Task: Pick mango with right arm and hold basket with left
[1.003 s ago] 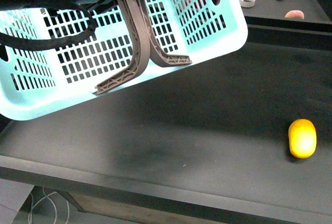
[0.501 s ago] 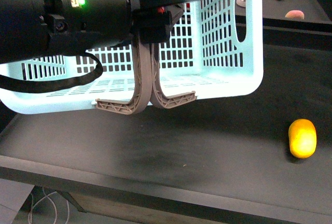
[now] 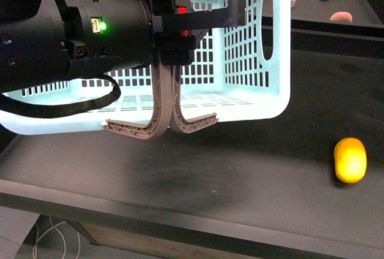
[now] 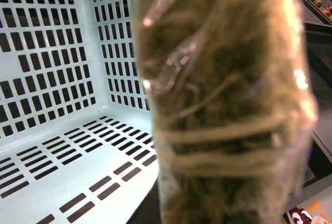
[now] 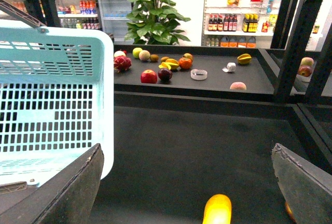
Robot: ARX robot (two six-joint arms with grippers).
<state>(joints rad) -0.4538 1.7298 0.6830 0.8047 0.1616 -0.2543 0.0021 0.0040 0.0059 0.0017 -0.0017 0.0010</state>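
Observation:
The light-blue slotted basket point(image 3: 240, 85) hangs level above the black table, its two grey-brown handles point(image 3: 163, 115) curving down in front. My left gripper point(image 3: 175, 31) is shut on the basket at the top of those handles. In the left wrist view a blurred brown gripper finger fills the middle, with the basket's inside point(image 4: 57, 110) beside it. The yellow-orange mango point(image 3: 350, 160) lies on the table to the right of the basket. My right gripper point(image 5: 188, 156) is open, its fingers point(image 5: 78, 193) wide apart, with the mango point(image 5: 217, 209) low between them and untouched. It does not show in the front view.
Behind the table a back shelf point(image 5: 207, 86) carries several fruits, among them a red apple point(image 5: 149, 77) and a peach point(image 3: 340, 16), plus a tape roll point(image 5: 198, 74). Black frame posts point(image 5: 290, 27) stand on the right. The table's front edge point(image 3: 180, 211) runs below the basket.
The basket has swung from a steep tilt to level and shifted slightly left. The left arm with its green light has come into the front view. The mango has not moved.

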